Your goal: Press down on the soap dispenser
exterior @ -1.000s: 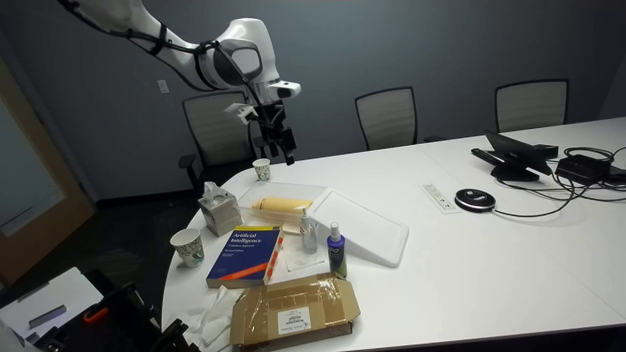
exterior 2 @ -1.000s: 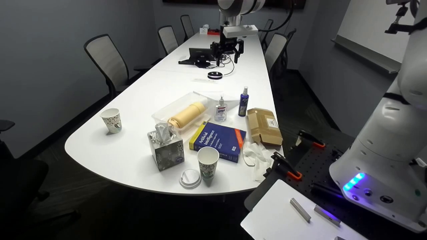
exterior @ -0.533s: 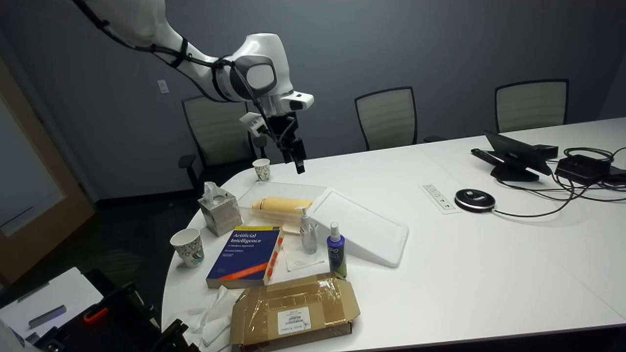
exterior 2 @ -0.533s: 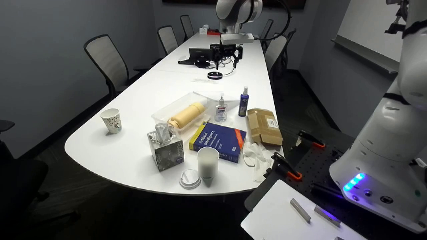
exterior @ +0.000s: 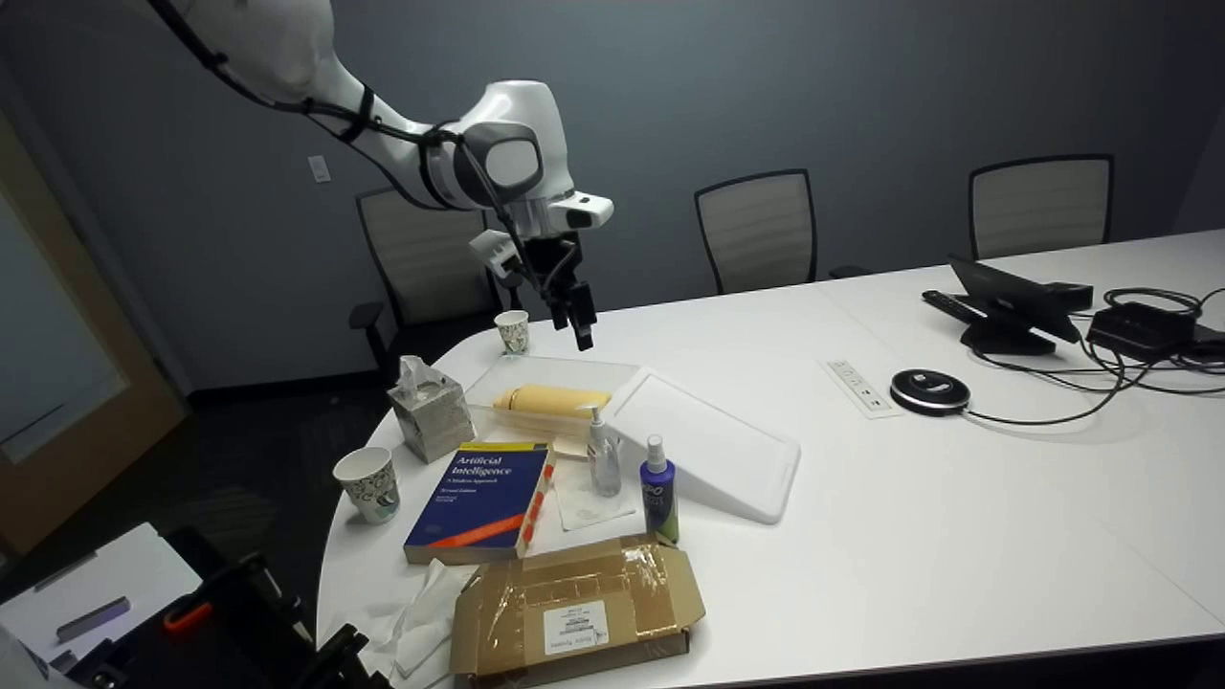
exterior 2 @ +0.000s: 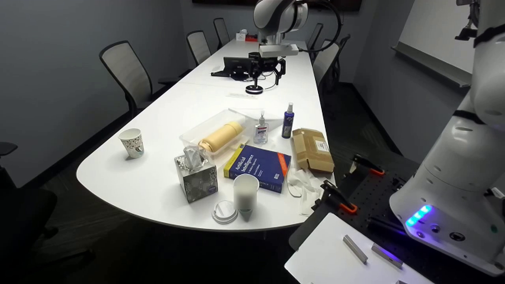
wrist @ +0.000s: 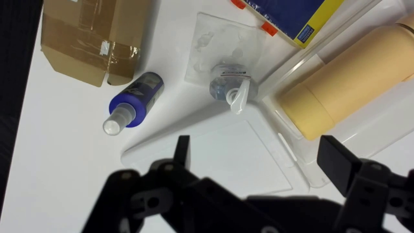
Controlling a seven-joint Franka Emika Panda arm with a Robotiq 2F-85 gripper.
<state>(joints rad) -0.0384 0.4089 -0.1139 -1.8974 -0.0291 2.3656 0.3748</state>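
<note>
Hovering low in the wrist view with the gripper [wrist: 255, 155] parted wide and holding nothing, and with the soap dispenser [wrist: 230, 83] higher in that frame, a little left of the gap's middle and apart from the fingers [wrist: 183, 149]. Upright along its long axis in both exterior views, with the pump head [wrist: 238, 105] as the part nearest the gripper in the wrist view. Likely calling for a shift toward the top of the wrist frame, then a press straight down, though hard to judge for height from these angles.
</note>
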